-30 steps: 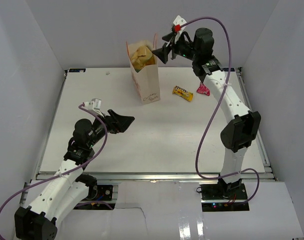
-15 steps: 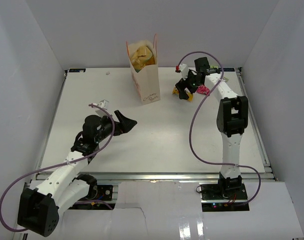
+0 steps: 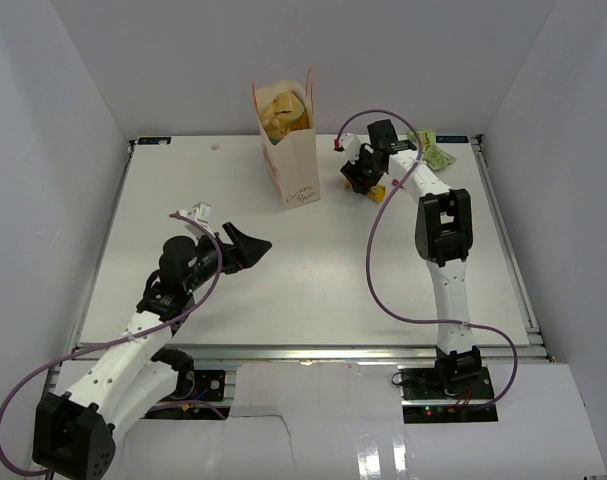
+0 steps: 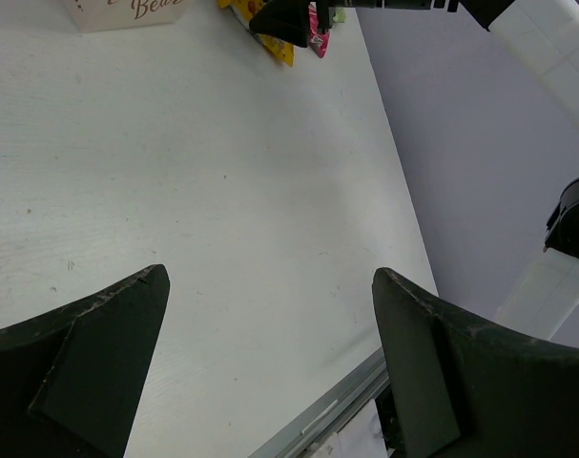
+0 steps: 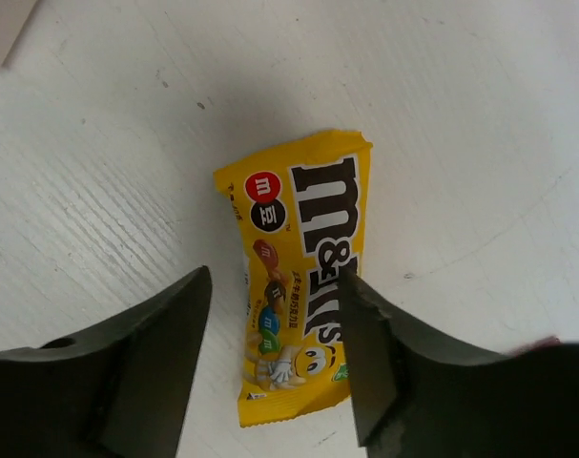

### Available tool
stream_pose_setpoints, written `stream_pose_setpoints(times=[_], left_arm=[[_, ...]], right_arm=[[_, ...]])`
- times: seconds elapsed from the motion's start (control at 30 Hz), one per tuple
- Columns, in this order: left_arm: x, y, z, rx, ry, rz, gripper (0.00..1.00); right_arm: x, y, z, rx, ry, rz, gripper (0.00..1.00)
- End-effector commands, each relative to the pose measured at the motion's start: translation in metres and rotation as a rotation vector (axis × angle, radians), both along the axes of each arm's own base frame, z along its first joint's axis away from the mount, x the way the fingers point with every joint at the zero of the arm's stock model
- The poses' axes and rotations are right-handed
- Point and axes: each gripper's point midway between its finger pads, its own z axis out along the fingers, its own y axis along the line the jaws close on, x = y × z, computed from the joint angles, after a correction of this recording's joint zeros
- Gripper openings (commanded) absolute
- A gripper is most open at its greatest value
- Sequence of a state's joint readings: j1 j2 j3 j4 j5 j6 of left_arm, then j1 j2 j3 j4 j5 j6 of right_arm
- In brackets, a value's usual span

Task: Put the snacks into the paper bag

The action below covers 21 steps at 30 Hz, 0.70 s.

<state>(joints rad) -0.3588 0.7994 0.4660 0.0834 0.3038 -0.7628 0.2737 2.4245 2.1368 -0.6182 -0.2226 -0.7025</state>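
Note:
The cream paper bag [image 3: 291, 165] stands upright at the back of the table, with the tan chip bag [image 3: 286, 112] showing in its open top. To its right, my right gripper [image 3: 361, 180] is down at the table over the yellow candy packet [image 5: 299, 229]. Its jaws are open and straddle the packet: the left finger stands apart from it and the right finger overlaps its edge. A light green packet [image 3: 435, 155] lies behind the right arm. A pink wrapper [image 4: 318, 19] shows beside the yellow packet [image 4: 281, 50]. My left gripper [image 3: 251, 245] hovers open and holds nothing.
White enclosure walls close in the table on three sides. A metal rail [image 3: 303, 350] runs along the near edge. The right arm's purple cable [image 3: 375, 270] loops over the right half of the table.
My right gripper dropped from the mouth of the paper bag to the table and now straddles the yellow packet, jaws narrower than half a second ago. The left arm shifted slightly.

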Motion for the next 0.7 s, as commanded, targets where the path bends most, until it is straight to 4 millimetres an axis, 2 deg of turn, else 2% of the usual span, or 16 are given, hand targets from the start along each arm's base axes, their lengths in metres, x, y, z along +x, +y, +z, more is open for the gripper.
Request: stream_pose_setpoints(times=[0.0,0.1,0.2,0.3,0.33,0.4,0.5,0.6,0.63,0.67], left_arm=[[0.003,-0.002,0.003,-0.006,0.002,-0.002,0.98],[0.006,-0.005,0.002,-0.004,0.009,-0.019,0.98],[0.008,-0.007,0.002,-0.005,0.006,-0.025,0.98],[0.008,-0.007,0.001,-0.006,0.004,-0.027,0.98],[0.008,-0.007,0.002,-0.006,0.003,-0.027,0.98],[0.007,-0.007,0.000,-0.007,0.007,-0.027,0.98],[0.005,-0.006,-0.001,-0.008,0.002,-0.025,0.98],[0.004,-0.006,-0.001,-0.009,-0.002,-0.024,0.98],[0.004,-0.006,-0.001,-0.009,-0.002,-0.024,0.98],[0.004,-0.006,-0.002,-0.009,-0.002,-0.025,0.98]], right_arm=[[0.003,-0.007,0.001,0.028,0.000,-0.014,0.60],[-0.006,-0.012,-0.004,0.047,0.038,-0.023,0.46],[-0.011,-0.018,-0.005,0.063,0.062,-0.029,0.36],[-0.021,-0.017,0.001,0.128,0.096,-0.010,0.26],[-0.023,-0.018,0.011,0.155,0.091,0.000,0.24],[-0.035,-0.011,0.018,0.216,0.118,0.038,0.19],[-0.051,-0.001,0.061,0.313,0.084,0.110,0.14],[-0.063,0.006,0.095,0.365,0.045,0.152,0.11],[-0.069,0.008,0.117,0.386,0.011,0.172,0.11],[-0.075,0.014,0.131,0.424,0.005,0.193,0.10]])
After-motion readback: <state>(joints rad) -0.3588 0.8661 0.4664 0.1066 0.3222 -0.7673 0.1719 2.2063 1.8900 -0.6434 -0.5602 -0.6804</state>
